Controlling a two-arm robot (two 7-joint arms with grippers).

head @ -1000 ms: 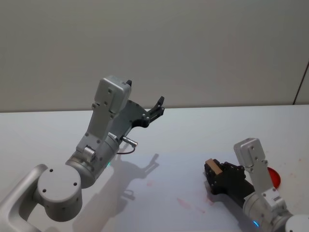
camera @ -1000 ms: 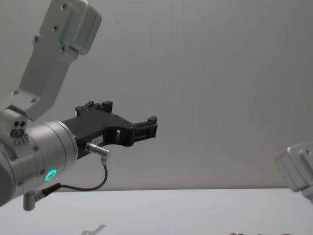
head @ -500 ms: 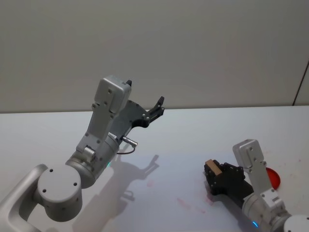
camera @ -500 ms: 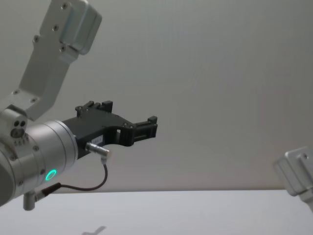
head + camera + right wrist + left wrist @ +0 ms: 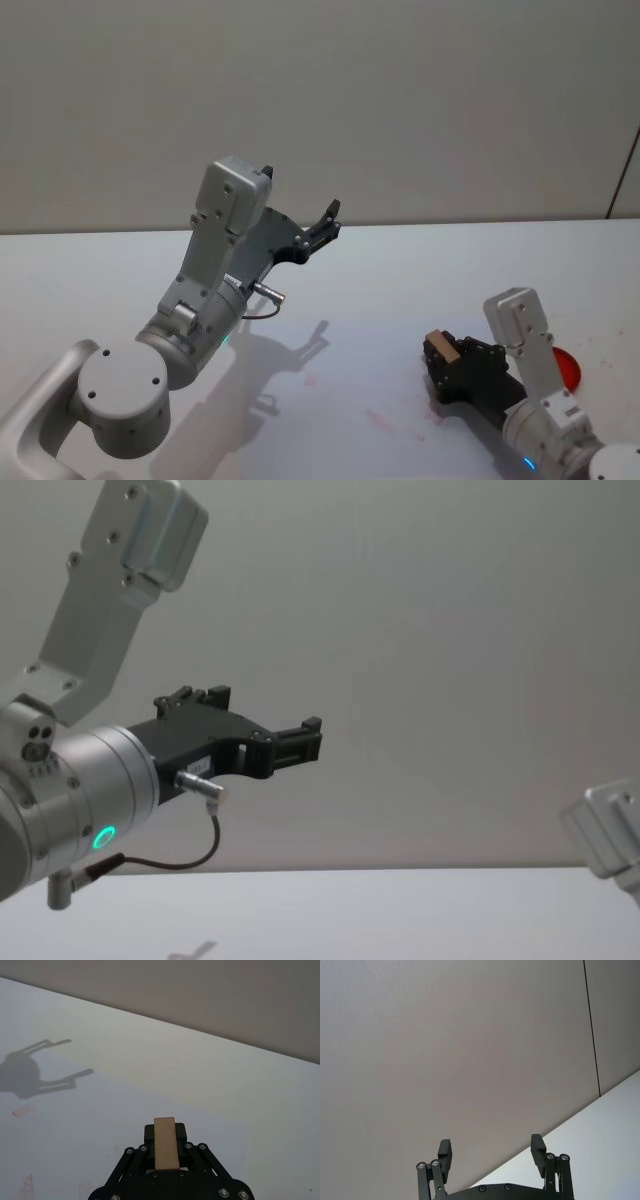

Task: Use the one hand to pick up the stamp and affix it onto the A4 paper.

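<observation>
My right gripper [image 5: 441, 360] is shut on the stamp [image 5: 441, 347], a small tan-brown block that sticks out between its black fingers, as the right wrist view also shows [image 5: 166, 1143]. It hangs low over the A4 paper [image 5: 340, 405], a white sheet that barely stands out from the white table and carries faint red marks [image 5: 385, 419]. I cannot tell whether the stamp touches the sheet. My left gripper [image 5: 328, 219] is raised high at the left with its fingers [image 5: 445, 1152] open and nothing between them.
A flat red round thing [image 5: 568, 368] lies on the table right of my right arm. The left arm's shadow [image 5: 35, 1072] falls across the sheet. A grey wall [image 5: 400, 100] closes off the back of the table.
My right arm dipped slightly, the stamp still in its grip. The left arm has not moved.
</observation>
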